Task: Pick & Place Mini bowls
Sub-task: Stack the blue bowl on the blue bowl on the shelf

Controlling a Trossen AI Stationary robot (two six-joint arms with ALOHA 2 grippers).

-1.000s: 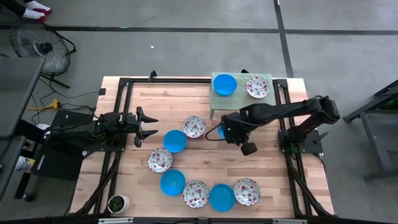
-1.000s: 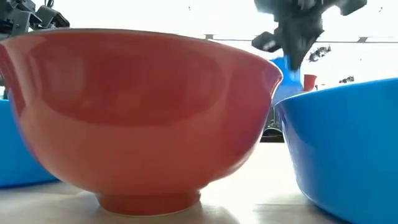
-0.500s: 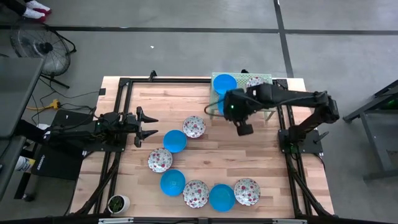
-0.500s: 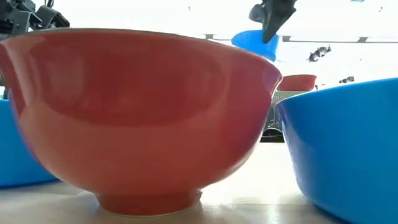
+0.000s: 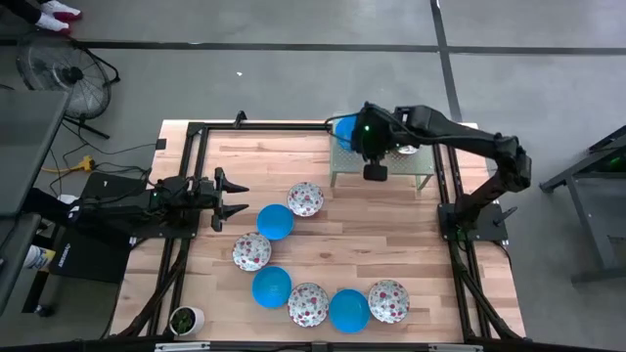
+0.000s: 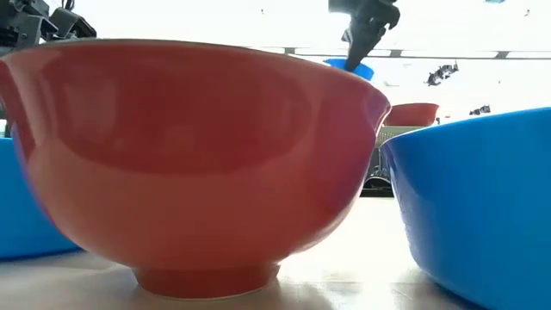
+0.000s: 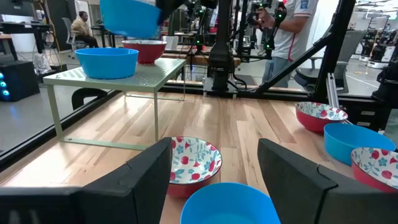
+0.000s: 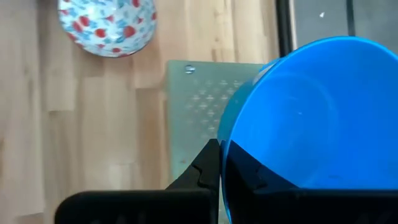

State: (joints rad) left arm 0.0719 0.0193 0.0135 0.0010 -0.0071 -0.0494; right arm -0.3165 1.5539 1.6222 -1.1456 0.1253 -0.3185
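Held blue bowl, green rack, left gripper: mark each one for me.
Held blue bowl (image 8: 311,112), right wrist view, on its inner wall.
Green rack (image 7: 149,71), left wrist view, on bare perforated top.
Left gripper (image 5: 238,198), high view, midway between its open fingertips.

no readable text, no labels, no brand marks — no numbers or signs anywhere

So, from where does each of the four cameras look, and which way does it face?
High: above the table, straight down; both arms, right gripper at the green rack.
Low: at table height, level; floral bowl fills it.
Left wrist: past the left gripper, towards the rack.
Right wrist: down, fingers pinching the blue bowl.
Shared: left wrist and low views both show that bowl raised.
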